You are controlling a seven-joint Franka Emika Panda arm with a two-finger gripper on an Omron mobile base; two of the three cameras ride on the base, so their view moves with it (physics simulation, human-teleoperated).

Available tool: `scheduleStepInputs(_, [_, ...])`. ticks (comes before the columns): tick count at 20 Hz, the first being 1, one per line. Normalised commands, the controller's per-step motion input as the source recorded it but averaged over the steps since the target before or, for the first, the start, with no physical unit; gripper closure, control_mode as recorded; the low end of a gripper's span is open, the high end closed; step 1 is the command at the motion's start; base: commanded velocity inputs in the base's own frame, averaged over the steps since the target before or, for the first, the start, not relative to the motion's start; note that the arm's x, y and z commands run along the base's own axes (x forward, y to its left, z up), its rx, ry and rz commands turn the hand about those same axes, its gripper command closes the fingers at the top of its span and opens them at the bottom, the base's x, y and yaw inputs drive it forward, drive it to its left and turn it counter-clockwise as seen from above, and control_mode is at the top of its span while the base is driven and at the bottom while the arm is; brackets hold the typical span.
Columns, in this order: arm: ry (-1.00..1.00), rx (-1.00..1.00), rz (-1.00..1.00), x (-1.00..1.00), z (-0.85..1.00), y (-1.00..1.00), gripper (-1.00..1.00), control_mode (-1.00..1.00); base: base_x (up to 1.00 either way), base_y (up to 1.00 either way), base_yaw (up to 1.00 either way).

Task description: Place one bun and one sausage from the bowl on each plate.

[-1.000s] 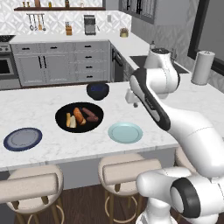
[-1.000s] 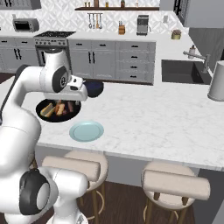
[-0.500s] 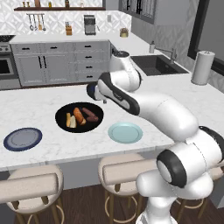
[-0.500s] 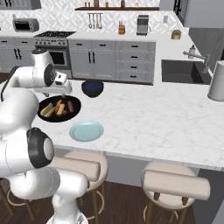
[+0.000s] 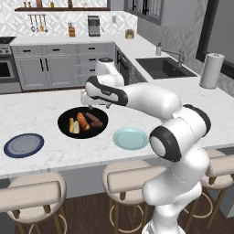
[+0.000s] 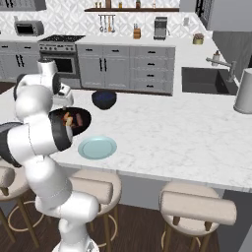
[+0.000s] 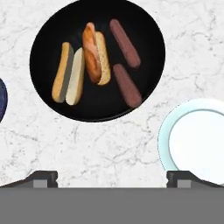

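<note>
The black bowl (image 7: 48, 39) lies on the white marble counter and holds two split buns (image 7: 69, 74) (image 7: 96, 51) and two brown sausages (image 7: 124, 43) (image 7: 127, 85). In the hand view the pale teal plate (image 7: 197, 140) is at the right and a sliver of the navy plate (image 7: 1, 100) at the left edge. My gripper (image 7: 113, 179) is open, its fingertips (image 7: 41, 178) far apart, with nothing between them. From the left base view the gripper (image 5: 88, 104) hovers over the far side of the bowl (image 5: 98, 131), with the teal plate (image 5: 130, 138) and navy plate (image 5: 23, 145) on either side.
A smaller dark-blue bowl (image 6: 104, 99) stands behind the black bowl (image 6: 84, 118) and the teal plate (image 6: 97, 147). A sink (image 5: 163, 67) and a paper towel roll (image 5: 210, 70) are at the far right. Stools (image 5: 34, 194) line the counter's near edge.
The arm has swung left from the right of the counter until the hand hangs over the black bowl. The jaws stayed wide open. Food and plates have not moved.
</note>
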Motion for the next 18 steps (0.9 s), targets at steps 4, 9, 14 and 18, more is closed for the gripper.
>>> scheduleStepInputs(4, [0.33, -0.07, 0.01, 0.26, -0.60, 0.28, -1.00, -1.00, 0.00, 0.00, 0.00])
scheduleStepInputs(9, [0.05, 0.00, 0.01, 0.21, -0.49, 0.06, -1.00, -1.00, 0.00, 0.00, 0.00])
scheduleStepInputs(14, [0.08, 0.00, 0.00, 0.48, 0.00, 0.23, -1.00, -1.00, 0.00, 0.00, 0.00])
scheduleStepInputs(18, [0.00, 0.00, 0.00, 0.56, -0.53, 0.20, -1.00, -1.00, 0.00, 0.00, 0.00])
